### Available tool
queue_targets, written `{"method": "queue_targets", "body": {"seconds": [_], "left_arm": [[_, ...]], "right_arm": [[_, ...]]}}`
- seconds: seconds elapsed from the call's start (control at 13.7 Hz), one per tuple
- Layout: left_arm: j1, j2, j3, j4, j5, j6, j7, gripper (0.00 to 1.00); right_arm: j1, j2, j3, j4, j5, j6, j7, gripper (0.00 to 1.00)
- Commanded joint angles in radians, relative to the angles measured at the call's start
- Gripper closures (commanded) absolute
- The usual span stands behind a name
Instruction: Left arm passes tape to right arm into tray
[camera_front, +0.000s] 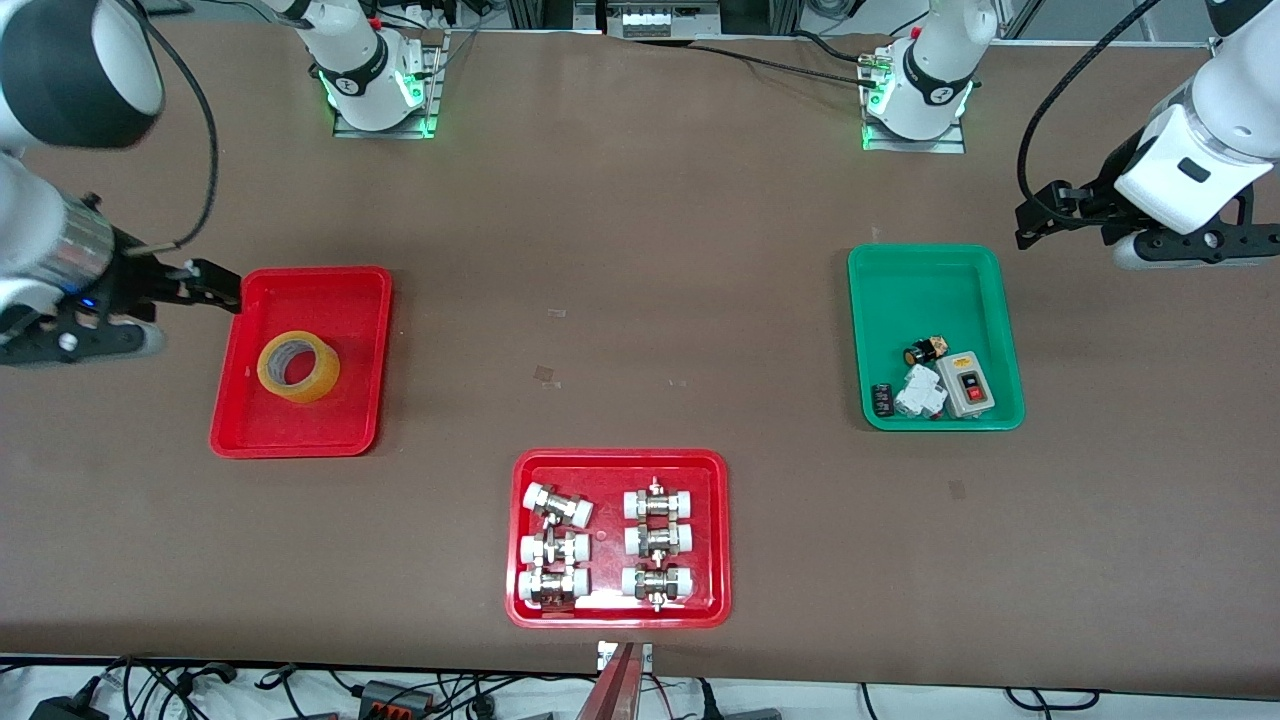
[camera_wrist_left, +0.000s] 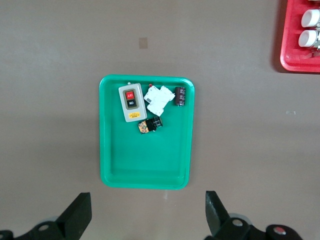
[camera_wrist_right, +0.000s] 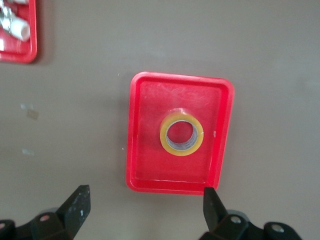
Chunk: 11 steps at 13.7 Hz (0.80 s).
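Note:
The yellowish tape roll (camera_front: 298, 367) lies flat in the plain red tray (camera_front: 350, 300) at the right arm's end of the table. In the right wrist view the tape (camera_wrist_right: 182, 132) sits in the middle of the tray (camera_wrist_right: 150, 100). My right gripper (camera_front: 215, 288) is open and empty, raised over the table just beside the tray's edge (camera_wrist_right: 145, 202). My left gripper (camera_front: 1038, 215) is open and empty, raised over the table beside the green tray, at the left arm's end (camera_wrist_left: 147, 207).
A green tray (camera_front: 930, 275) holds a grey switch box (camera_front: 966, 384) and small electrical parts; it shows in the left wrist view (camera_wrist_left: 145, 160). A red tray (camera_front: 620, 462) with several white-capped metal fittings lies near the front camera.

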Motion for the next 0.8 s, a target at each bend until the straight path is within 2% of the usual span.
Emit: {"method": "queue_targets", "body": {"seconds": [0.0,0.15,0.37,0.44,0.73], "left_arm": [[0.004,0.014,-0.007,0.025,0.014,-0.006,0.019,0.00],[-0.001,0.019,-0.007,0.025,0.017,0.010,0.019,0.00],[-0.001,0.014,-0.015,0.023,0.011,0.001,0.014,0.00],[-0.001,0.016,-0.025,0.023,0.011,0.001,0.008,0.00],[-0.001,0.016,-0.029,0.025,0.008,0.004,0.005,0.00]], "right_arm": [[-0.014,-0.104,-0.009,-0.086,0.040,0.031,0.060,0.00],[-0.065,-0.161,-0.025,-0.166,0.148,0.076,0.041,0.00],[-0.060,-0.196,-0.021,-0.189,0.130,0.072,0.025,0.00],[-0.059,-0.202,-0.014,-0.188,0.095,0.059,0.025,0.00],[-0.060,-0.167,-0.009,-0.136,0.076,0.019,0.007,0.00]]}}
